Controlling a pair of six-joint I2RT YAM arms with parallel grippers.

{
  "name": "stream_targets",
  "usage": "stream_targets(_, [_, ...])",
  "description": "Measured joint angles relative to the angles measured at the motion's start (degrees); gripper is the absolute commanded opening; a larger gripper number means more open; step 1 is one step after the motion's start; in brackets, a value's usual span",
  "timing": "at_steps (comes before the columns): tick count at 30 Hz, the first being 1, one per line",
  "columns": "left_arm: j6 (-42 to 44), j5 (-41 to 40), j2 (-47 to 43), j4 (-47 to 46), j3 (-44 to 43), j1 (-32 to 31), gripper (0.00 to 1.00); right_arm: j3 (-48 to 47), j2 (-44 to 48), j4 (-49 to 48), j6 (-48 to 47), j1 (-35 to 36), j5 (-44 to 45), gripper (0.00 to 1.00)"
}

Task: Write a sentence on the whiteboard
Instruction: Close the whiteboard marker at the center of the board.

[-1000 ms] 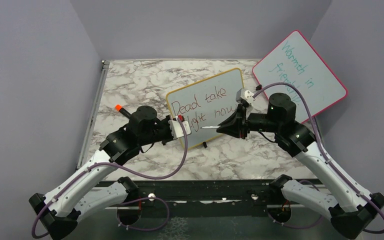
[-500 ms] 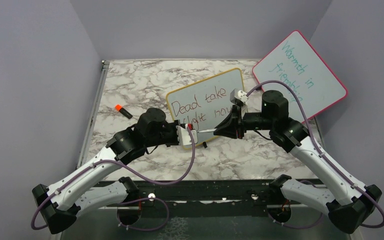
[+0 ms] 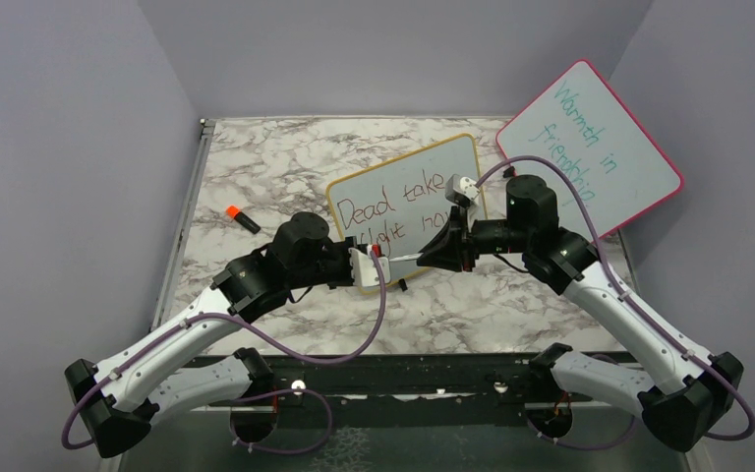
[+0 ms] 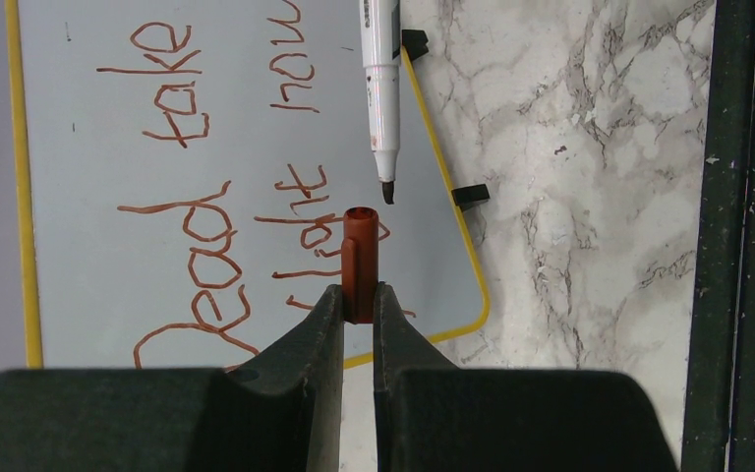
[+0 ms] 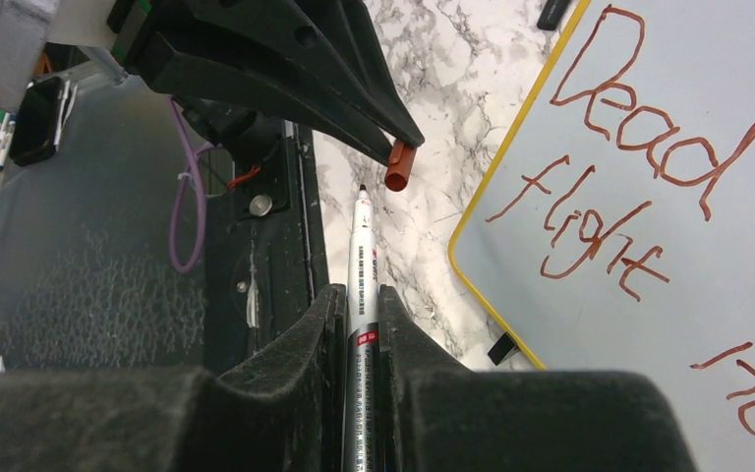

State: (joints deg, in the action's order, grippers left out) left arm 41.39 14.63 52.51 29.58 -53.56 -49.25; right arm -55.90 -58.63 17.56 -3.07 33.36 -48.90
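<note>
The whiteboard with its yellow frame stands tilted at mid-table, and the sentence on it reads "Dead take flight now" in dark red-brown marker. My right gripper is shut on a white marker whose bare tip points left. My left gripper is shut on the marker's red cap. In the left wrist view the marker tip hangs a short gap from the cap's open end, over the whiteboard. From the right wrist I see the marker, the cap and the sentence.
A pink-red-framed board with teal handwriting leans at the back right, behind the right arm. A small orange-and-black marker lies on the marble table to the left. A black rail runs along the near edge.
My left arm has swung right, carrying the cap up to the marker tip and uncovering the orange marker. The right gripper has edged slightly left with the marker.
</note>
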Motion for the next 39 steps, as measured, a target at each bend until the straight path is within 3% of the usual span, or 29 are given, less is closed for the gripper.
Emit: stream_targets(39, [-0.85, 2.10, -0.11, -0.31, -0.35, 0.00, 0.00, 0.00, -0.83, -0.74, 0.68, 0.00, 2.34, 0.01])
